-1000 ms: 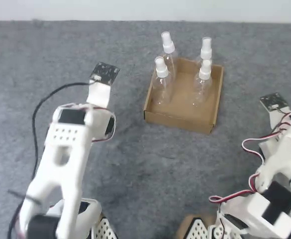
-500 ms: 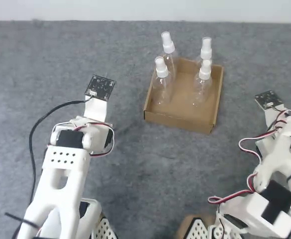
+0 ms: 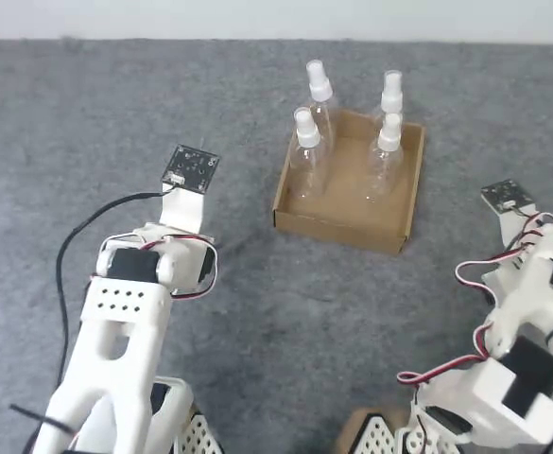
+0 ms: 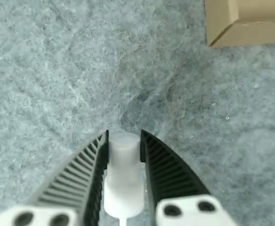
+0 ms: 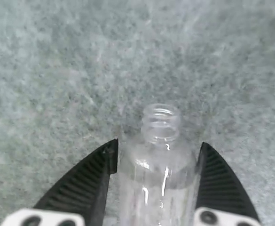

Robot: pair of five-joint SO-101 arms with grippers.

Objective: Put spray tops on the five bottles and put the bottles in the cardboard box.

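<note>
My left gripper is shut on a white spray top, held above the grey carpet; in the high view the left arm stands left of the cardboard box. My right gripper is part open around a clear bottle whose neck is uncapped. The right arm is at the right edge, near the box's right side. Several clear bottles with white spray tops stand upright in the box, among them one at the front left and one at the front right.
Grey carpet covers the table. A corner of the cardboard box shows in the left wrist view. Open floor lies between the two arms, in front of the box.
The left arm pulled back toward its base and lowered during the first half second, then stayed still. The right arm shifted slightly left and down. The bottles in the box did not move.
</note>
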